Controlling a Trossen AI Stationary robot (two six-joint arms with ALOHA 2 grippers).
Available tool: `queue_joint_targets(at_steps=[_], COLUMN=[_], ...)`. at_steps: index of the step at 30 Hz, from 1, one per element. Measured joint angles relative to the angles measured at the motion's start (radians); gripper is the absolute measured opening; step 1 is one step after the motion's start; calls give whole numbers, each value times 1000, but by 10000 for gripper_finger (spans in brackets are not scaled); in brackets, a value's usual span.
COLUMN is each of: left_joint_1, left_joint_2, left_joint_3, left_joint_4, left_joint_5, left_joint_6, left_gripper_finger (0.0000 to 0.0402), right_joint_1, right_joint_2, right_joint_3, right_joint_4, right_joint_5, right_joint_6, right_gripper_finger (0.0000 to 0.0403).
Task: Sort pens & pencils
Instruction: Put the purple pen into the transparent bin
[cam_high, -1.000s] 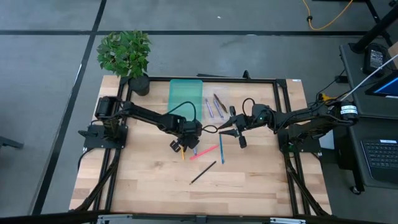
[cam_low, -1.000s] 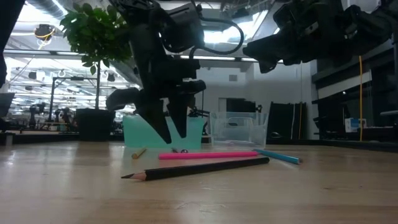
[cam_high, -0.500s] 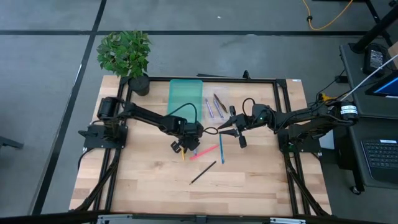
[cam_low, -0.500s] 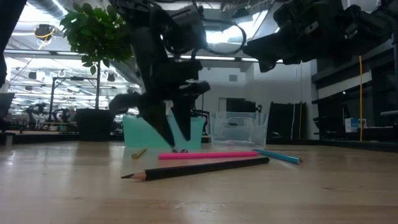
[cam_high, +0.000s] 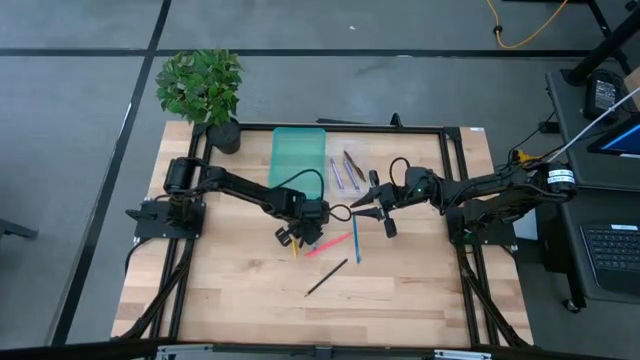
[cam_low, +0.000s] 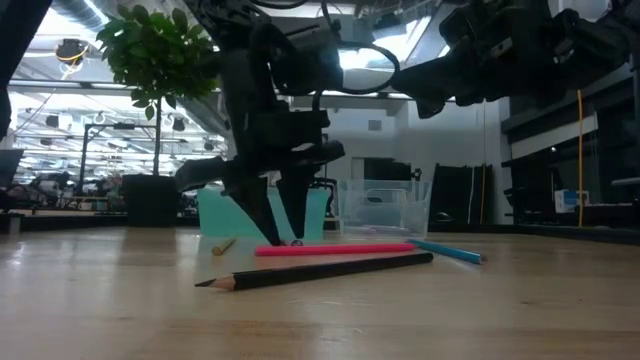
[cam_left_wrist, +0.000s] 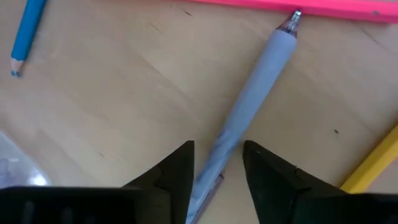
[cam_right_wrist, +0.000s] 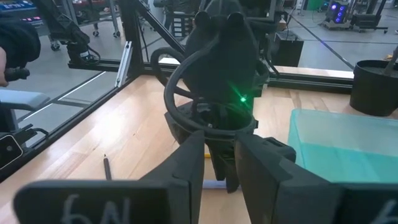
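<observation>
1. Trays first: we see a teal tray (cam_high: 299, 153) at upper centre of the high view, and nothing in it that we can make out. Just right of it a clear tray (cam_high: 347, 167) holds a few thin sticks, purple and dark; we cannot count them surely.

2. We count five pens and pencils loose on the table (cam_high: 240, 290): a yellow one (cam_high: 294, 247), a grey-purple one (cam_left_wrist: 249, 106), a pink one (cam_high: 328, 245), a blue one (cam_high: 355, 243) and a black one (cam_high: 327, 276).

3. All five lie near the frame's centre in the high view, the black one lowest and apart from the others.

4. Our left gripper (cam_high: 303, 234) is down at the table among them. In the left wrist view its fingers (cam_left_wrist: 174, 177) stand a little apart on either side of the grey-purple one, not yet closed on it.

5. That stick's tip comes up just short of the pink one; whether they touch we cannot tell. In the high view the gripper hides it almost wholly.

6. Only a corner of the yellow one shows at the left wrist view's lower right edge.

7. Our right gripper (cam_high: 372, 208) hangs above the table just right of centre, jaws parted and empty.

8. A potted plant (cam_high: 203, 92) stands at the table's upper left corner.
</observation>
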Motion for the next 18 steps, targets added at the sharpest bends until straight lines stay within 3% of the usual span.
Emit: queue_joint_targets(at_steps=[4,11,18], left_joint_1=[4,3,2], left_joint_2=[18,30,23], left_joint_3=[3,5,3], left_joint_4=[-29,-53,-44], left_joint_5=[61,74,74], left_joint_6=[-59,-149,-233], left_gripper_finger=[90,27,22], right_joint_1=[0,0,0], right_joint_2=[0,0,0], right_joint_3=[0,0,0], right_joint_4=[0,10,11], right_joint_5=[-1,0,0], right_joint_6=[0,3,25], right_gripper_finger=[90,90,90])
